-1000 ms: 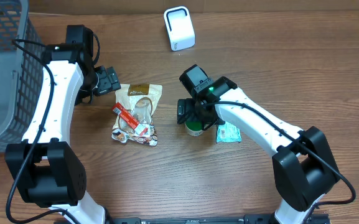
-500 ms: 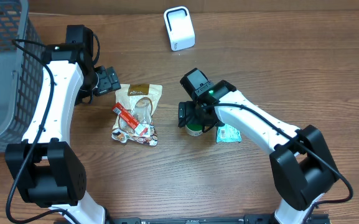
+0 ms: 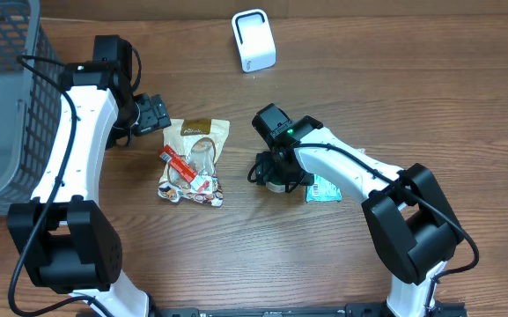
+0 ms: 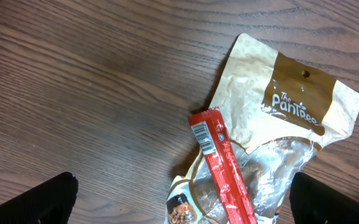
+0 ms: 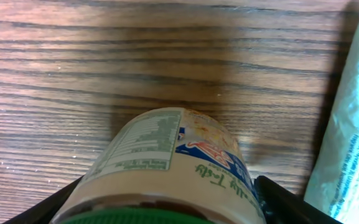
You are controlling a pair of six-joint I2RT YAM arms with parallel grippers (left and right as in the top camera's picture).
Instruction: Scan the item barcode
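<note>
A jar (image 3: 277, 184) with a green lid and a blue-and-white label (image 5: 167, 155) stands upright on the table, right of centre. My right gripper (image 3: 275, 173) comes down over it, and both black fingers (image 5: 285, 199) press against its sides. The label shows a nutrition panel; no barcode is visible on it. The white scanner (image 3: 254, 40) stands at the far edge. My left gripper (image 3: 158, 114) hovers open at the upper left of a tan snack pouch (image 4: 291, 106). A red stick pack (image 4: 223, 168) with a small barcode lies on the pouch.
A teal packet (image 3: 324, 187) lies flat just right of the jar, its edge in the right wrist view (image 5: 350, 130). A grey wire basket (image 3: 3, 97) fills the far left. Bare wood lies between the jar and the scanner.
My right gripper has sunk lower around the jar and its fingers have drawn in against the jar's sides. The left arm, pouch and scanner have not moved.
</note>
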